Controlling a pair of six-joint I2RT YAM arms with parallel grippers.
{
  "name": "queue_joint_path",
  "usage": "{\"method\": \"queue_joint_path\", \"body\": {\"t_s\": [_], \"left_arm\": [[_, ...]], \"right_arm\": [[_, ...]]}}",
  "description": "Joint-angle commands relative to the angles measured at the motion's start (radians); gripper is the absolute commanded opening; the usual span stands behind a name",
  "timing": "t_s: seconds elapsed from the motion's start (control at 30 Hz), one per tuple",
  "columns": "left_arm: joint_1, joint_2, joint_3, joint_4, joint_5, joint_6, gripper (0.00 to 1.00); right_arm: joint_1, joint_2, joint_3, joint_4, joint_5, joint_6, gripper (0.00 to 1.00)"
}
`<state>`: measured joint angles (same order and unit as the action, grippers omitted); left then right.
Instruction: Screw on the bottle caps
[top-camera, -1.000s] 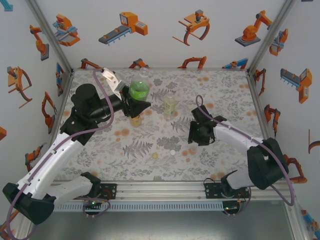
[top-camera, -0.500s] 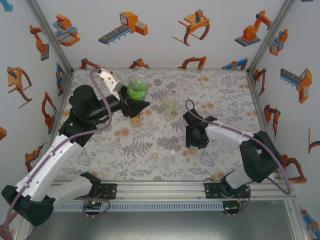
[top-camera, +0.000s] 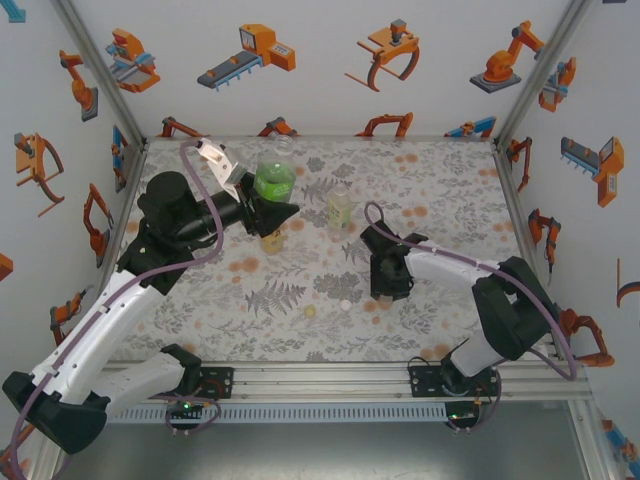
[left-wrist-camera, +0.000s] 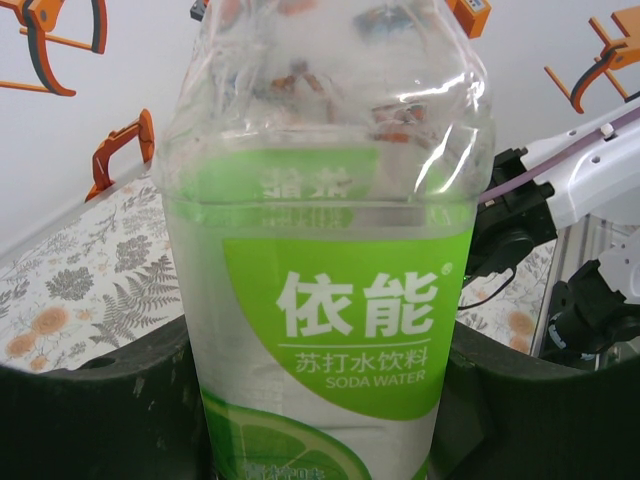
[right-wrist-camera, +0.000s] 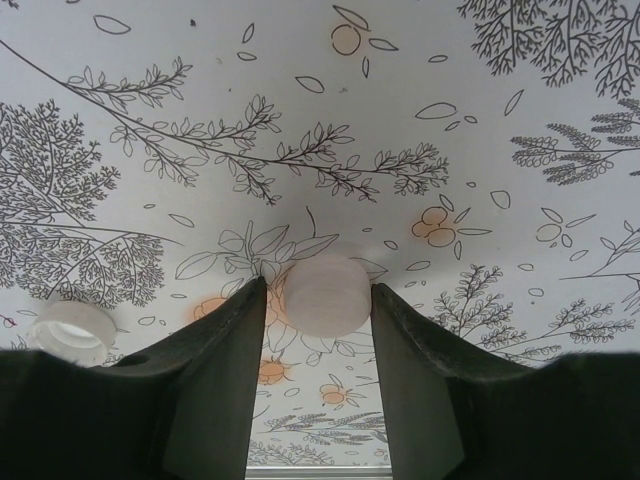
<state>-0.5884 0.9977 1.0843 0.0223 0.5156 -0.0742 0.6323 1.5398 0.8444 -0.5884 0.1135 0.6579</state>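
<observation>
My left gripper (top-camera: 273, 210) (left-wrist-camera: 320, 425) is shut on the green-labelled bottle (top-camera: 275, 181) (left-wrist-camera: 330, 250), holding it upright above the table at the back left. Just below it stands the amber bottle (top-camera: 270, 241). The pale yellowish bottle (top-camera: 340, 210) stands to the right of them. My right gripper (top-camera: 389, 284) (right-wrist-camera: 318, 284) is low over the table, jaws either side of a white bottle cap (right-wrist-camera: 325, 295) that lies flat. The right finger touches it; a thin gap remains at the left finger. A second white cap (right-wrist-camera: 72, 332) (top-camera: 345, 303) lies open side up to the left.
The floral table cover (top-camera: 440, 190) reaches to white walls at the back and both sides. A metal rail (top-camera: 320, 382) with both arm bases runs along the near edge. The left arm's purple cable (top-camera: 190, 165) loops above its wrist.
The right gripper has come down towards the table and its jaws have narrowed round the white cap. The left arm has shifted only slightly with the green bottle.
</observation>
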Motion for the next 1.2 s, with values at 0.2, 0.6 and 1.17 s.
{"method": "queue_joint_path", "body": {"t_s": [0.2,0.6,1.17], "left_arm": [[-0.004,-0.004,-0.012,0.042,0.000,-0.027,0.11],[-0.003,0.006,-0.003,0.042,0.003,-0.028,0.11],[-0.004,0.020,0.012,-0.031,0.035,0.068,0.09]], "right_arm": [[0.015,0.017,0.009,-0.017,0.020,0.021,0.42],[0.015,0.031,-0.014,0.037,0.009,0.035,0.41],[0.015,-0.081,0.029,-0.031,0.021,-0.018,0.16]]}}
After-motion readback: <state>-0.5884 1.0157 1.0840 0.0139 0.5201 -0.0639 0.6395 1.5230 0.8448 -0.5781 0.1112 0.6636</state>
